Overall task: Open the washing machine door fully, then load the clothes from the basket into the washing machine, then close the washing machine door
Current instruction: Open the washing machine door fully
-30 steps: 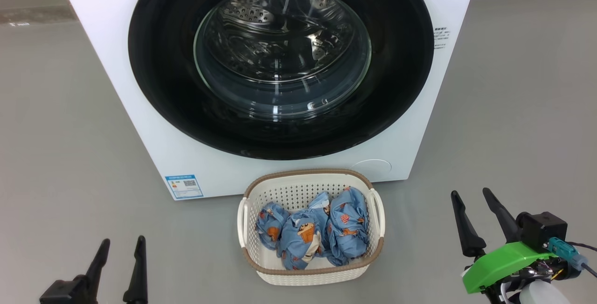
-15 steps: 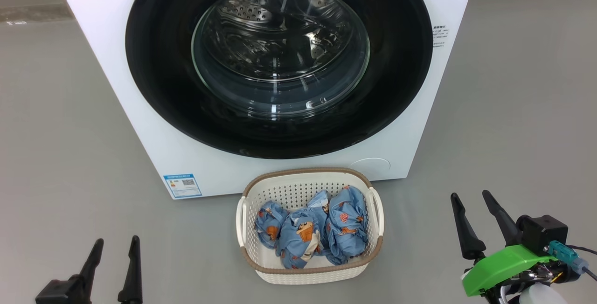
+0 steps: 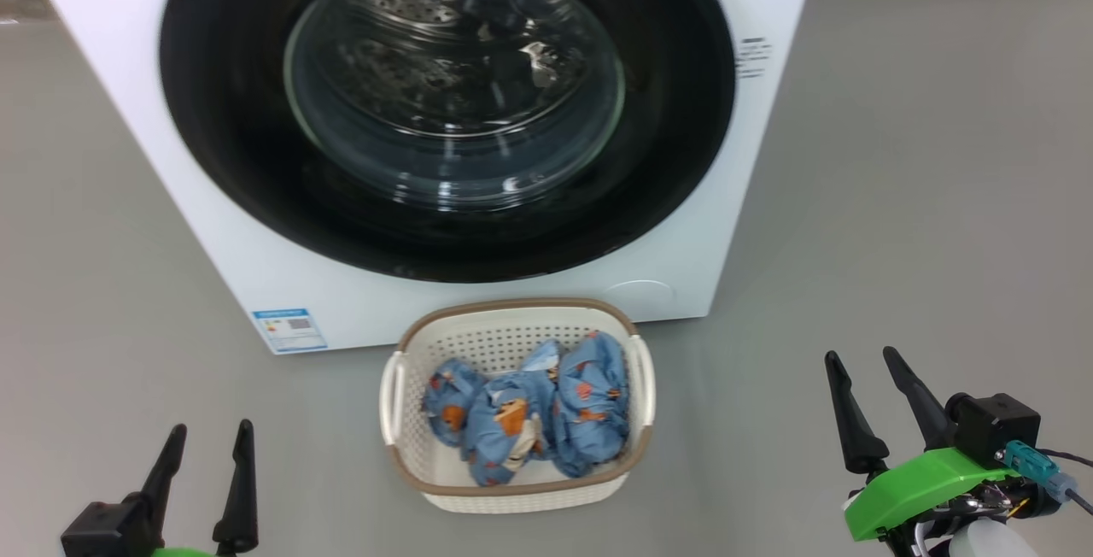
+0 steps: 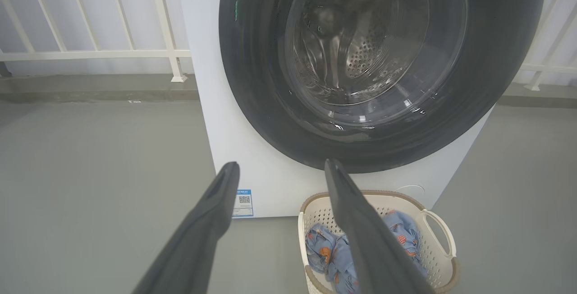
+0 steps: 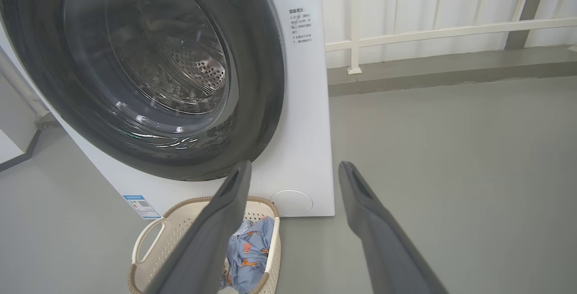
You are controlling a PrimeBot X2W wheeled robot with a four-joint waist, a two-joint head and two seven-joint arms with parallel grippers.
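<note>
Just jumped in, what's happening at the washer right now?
Nothing is being handled. The washing machine door is shut, and the clothes lie bundled in the basket on the floor before the washing machine. The left pincer and right pincer are both open and empty, either side of the basket.

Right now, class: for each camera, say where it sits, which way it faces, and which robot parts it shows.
Head view: on the head, facing down at the washing machine door, the basket of clothes; left gripper, right gripper below.
Left wrist view: on the left wrist, facing the door; own fingers.
Right wrist view: on the right wrist, facing the door; own fingers.
Shared: door and basket.
</note>
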